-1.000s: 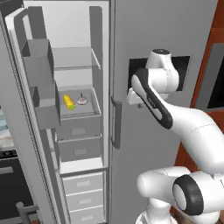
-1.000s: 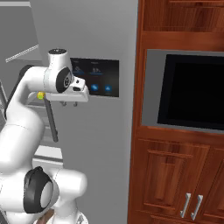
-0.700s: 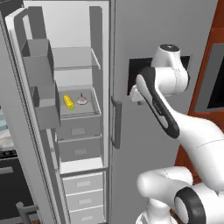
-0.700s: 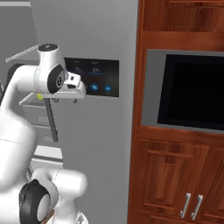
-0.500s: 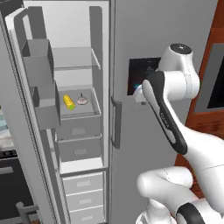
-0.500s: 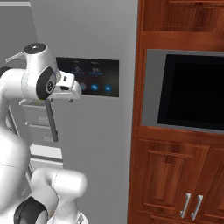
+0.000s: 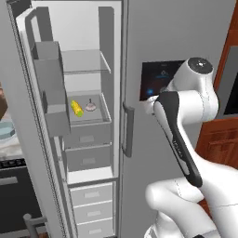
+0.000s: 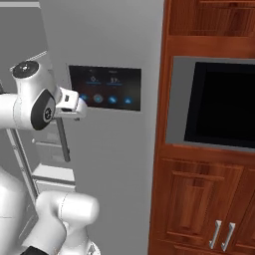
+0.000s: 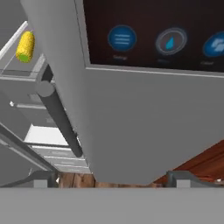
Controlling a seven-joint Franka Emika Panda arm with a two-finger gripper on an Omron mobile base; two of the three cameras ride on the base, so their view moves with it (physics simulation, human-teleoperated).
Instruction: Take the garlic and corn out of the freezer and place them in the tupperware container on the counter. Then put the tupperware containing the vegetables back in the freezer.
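The freezer (image 7: 88,42) stands open. On its middle shelf lie the yellow corn (image 7: 76,108) and, just to its right, the small white garlic (image 7: 90,106). The corn (image 9: 25,46) also shows at the hand view's upper left. My gripper (image 9: 111,178) is open and holds nothing; its tips are spread wide at the bottom of the hand view. It hovers in front of the closed fridge door (image 9: 131,122), right of the freezer opening, under the dark dispenser panel (image 9: 153,35). The pale blue tupperware container (image 7: 6,132) sits on the marble counter (image 7: 10,147) at the far left.
The open freezer door (image 7: 46,83) with grey bins juts out on the left. A vertical bar handle (image 7: 128,130) runs down the closed door's edge near my hand (image 8: 72,105). Drawers (image 7: 86,158) fill the freezer's lower part. A built-in oven (image 8: 224,104) in wood cabinets stands to the right.
The arm's upper joints have swung to the right in the left base view. The hand has stayed in front of the dispenser door. Corn and garlic have not moved.
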